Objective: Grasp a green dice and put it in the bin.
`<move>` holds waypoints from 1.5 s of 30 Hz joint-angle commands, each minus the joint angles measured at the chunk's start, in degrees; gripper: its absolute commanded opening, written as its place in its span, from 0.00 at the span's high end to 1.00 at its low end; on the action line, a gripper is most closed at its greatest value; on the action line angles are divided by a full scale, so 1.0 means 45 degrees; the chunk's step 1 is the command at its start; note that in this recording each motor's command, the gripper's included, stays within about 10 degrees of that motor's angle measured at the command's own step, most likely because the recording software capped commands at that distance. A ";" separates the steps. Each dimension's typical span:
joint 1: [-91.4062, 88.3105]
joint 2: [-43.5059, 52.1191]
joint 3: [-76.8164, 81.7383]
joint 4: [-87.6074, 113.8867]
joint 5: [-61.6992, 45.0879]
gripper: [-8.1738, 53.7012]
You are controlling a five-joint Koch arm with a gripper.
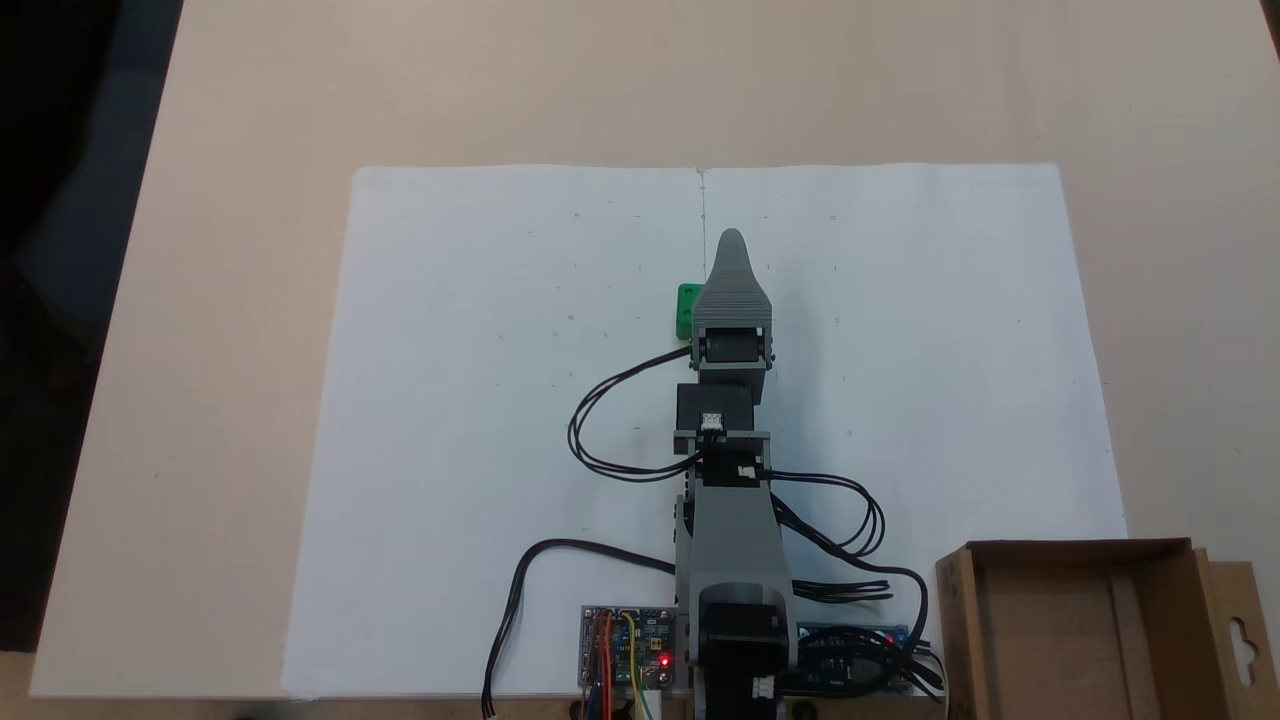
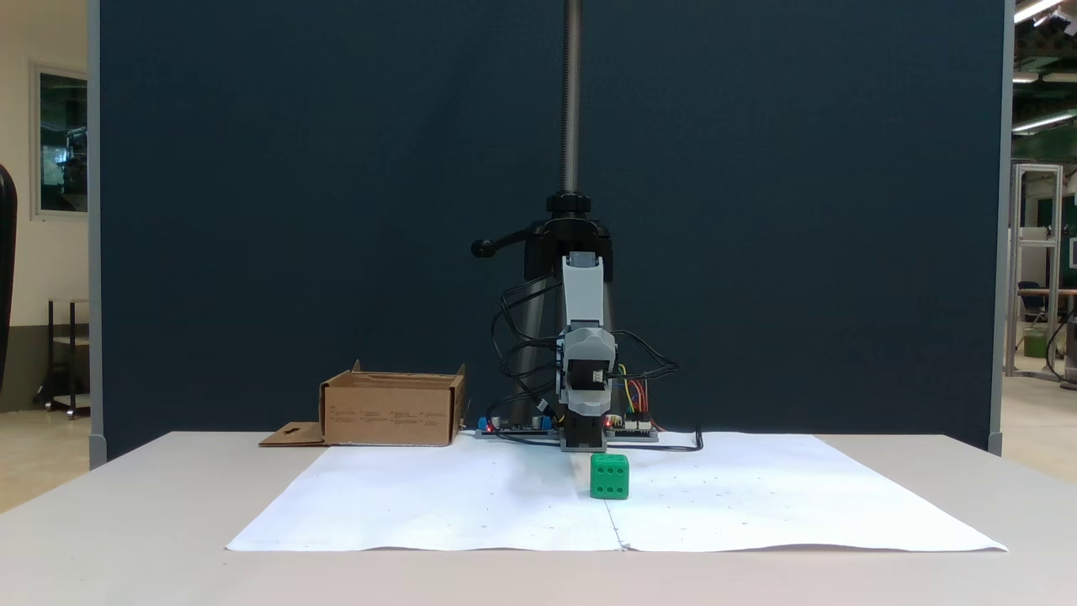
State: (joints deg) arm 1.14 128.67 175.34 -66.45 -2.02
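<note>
The green dice rests on the white paper, near its centre seam. In the top-down fixed view the gripper hangs over it, just beside. Jaw opening: part open; nothing appears held. Before closing, centre the jaws astride the cube. The bin stands well apart, beside the base.

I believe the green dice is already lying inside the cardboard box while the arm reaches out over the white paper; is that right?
Not quite: the green dice sits on the white paper, not in the cardboard box, as a fixed view shows. The arm does reach out over the paper.
</note>
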 commanded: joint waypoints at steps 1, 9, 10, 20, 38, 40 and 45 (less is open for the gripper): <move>0.0156 0.1426 0.0898 -0.0273 -0.1074 0.17; 0.0176 0.1426 0.0898 -0.0273 -0.1074 0.17; 0.0195 0.1426 0.0898 -0.0273 -0.1094 0.17; 0.0195 0.1445 0.0898 -0.0293 -0.1074 0.16; 0.0137 0.1445 0.0898 -0.0293 -0.1074 0.17; 0.0117 0.1465 0.0879 -0.0293 -0.1094 0.18; 0.0234 0.1445 0.0000 -0.0176 -0.1094 0.23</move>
State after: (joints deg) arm 1.41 128.67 174.90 -66.45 -2.02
